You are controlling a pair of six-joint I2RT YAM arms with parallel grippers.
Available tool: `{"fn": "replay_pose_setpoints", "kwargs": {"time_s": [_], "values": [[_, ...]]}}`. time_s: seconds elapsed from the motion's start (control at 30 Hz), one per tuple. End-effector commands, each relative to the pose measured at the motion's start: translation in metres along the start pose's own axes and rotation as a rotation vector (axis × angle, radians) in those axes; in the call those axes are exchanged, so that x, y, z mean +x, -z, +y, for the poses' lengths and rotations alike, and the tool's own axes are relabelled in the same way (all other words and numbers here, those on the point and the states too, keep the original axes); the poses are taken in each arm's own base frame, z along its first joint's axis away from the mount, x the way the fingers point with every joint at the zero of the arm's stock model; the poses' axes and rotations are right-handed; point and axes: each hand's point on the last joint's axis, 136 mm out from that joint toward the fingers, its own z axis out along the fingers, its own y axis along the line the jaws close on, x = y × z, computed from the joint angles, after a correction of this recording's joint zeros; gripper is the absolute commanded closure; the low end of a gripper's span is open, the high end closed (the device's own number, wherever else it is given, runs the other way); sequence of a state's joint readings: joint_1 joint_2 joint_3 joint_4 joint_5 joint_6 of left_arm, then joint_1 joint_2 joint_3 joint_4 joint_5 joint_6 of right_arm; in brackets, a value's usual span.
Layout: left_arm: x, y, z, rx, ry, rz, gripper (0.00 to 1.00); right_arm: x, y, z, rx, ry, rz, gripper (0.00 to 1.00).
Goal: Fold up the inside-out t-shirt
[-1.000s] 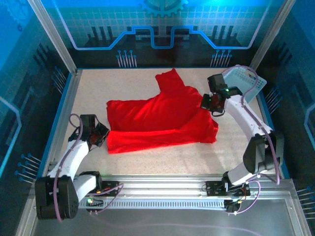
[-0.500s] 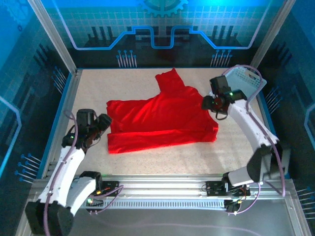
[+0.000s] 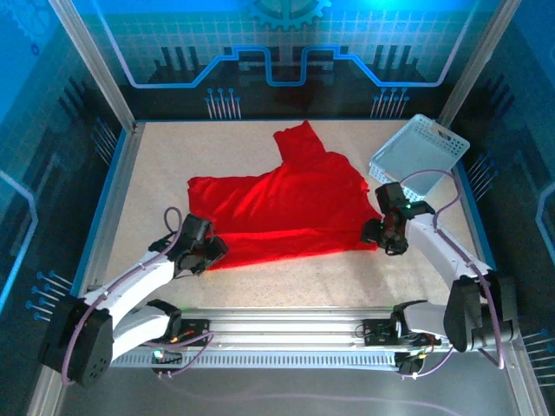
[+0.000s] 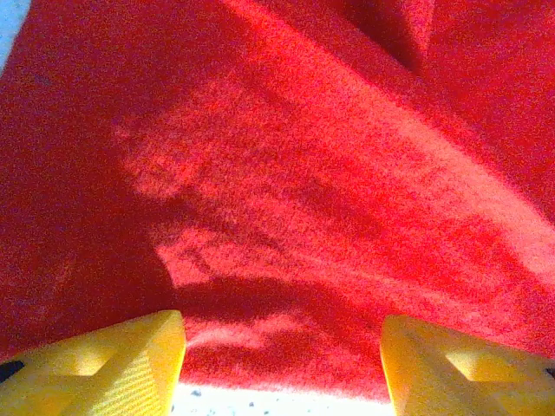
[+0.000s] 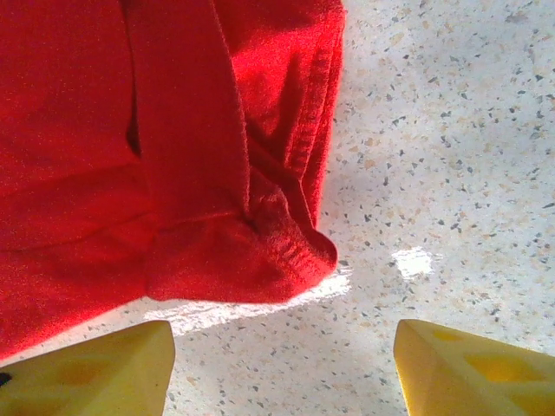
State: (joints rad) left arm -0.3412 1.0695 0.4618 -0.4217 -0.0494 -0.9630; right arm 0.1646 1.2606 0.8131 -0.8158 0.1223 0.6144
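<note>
- While the shirt (image 3: 286, 204) lies spread flat about the middle of the table (image 3: 152, 173), one sleeve (image 3: 299, 143) reaches toward the far wall and the body spreads wide to the left.
- Its near hem runs almost straight from left to right, roughly along the table's near edge, with a narrow strip of bare table between the two.
- The left end effector (image 3: 208, 253) sits low at the shirt's near-left corner. In the left wrist view its fingers (image 4: 95, 364) stand wide apart, the red cloth stretches ahead of them, and the hem crosses between the tips with nothing pinched.
- The right end effector (image 3: 381, 238) sits at the near-right corner. In the right wrist view its fingers (image 5: 87, 368) are spread with bare table between them, and the bunched, stitched corner (image 5: 295, 251) lies just ahead, apart from both tips.
- The basket (image 3: 419, 154) stands askew at the far right of the table, its nearest corner close to the shirt's right edge. Whether they touch cannot be told.
- Bare table lies open to the left of the shirt, beyond it to the left of the sleeve, and to the right of the near-right corner.
</note>
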Motion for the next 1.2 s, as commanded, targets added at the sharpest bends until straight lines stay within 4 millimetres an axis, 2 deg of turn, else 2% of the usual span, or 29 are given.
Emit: {"fn": "replay_pose_setpoints", "kwargs": {"time_s": [0.0,0.27,0.37,0.47,0.6,0.7,0.9,1.0,1.17], "values": [[-0.009,-0.01,0.011,-0.024,0.061,-0.034,0.38,-0.005,-0.012,0.005,-0.07,-0.077,0.011,0.36],[-0.024,-0.02,0.042,-0.085,0.187,-0.062,0.42,-0.015,-0.028,0.001,-0.066,-0.096,0.017,0.5],[-0.03,-0.021,0.046,-0.096,0.217,-0.065,0.42,-0.014,-0.033,0.003,-0.076,-0.09,0.036,0.63],[-0.036,-0.023,0.049,-0.097,0.243,-0.069,0.44,-0.008,-0.038,0.007,-0.097,-0.084,0.053,0.79],[-0.042,-0.023,0.052,-0.106,0.253,-0.08,0.45,-0.004,-0.036,0.003,-0.079,-0.077,0.046,0.93],[-0.046,-0.022,0.055,-0.112,0.268,-0.083,0.45,-0.009,-0.027,-0.003,-0.061,-0.073,0.015,1.0],[-0.061,-0.019,0.063,-0.122,0.296,-0.113,0.48,-0.027,0.005,-0.01,0.013,0.01,-0.071,1.0],[-0.068,-0.018,0.062,-0.119,0.296,-0.123,0.48,-0.035,0.022,-0.003,0.042,0.081,-0.111,1.0],[-0.074,-0.016,0.058,-0.12,0.288,-0.114,0.49,-0.027,0.028,0.001,0.135,0.151,-0.113,1.0]]}}
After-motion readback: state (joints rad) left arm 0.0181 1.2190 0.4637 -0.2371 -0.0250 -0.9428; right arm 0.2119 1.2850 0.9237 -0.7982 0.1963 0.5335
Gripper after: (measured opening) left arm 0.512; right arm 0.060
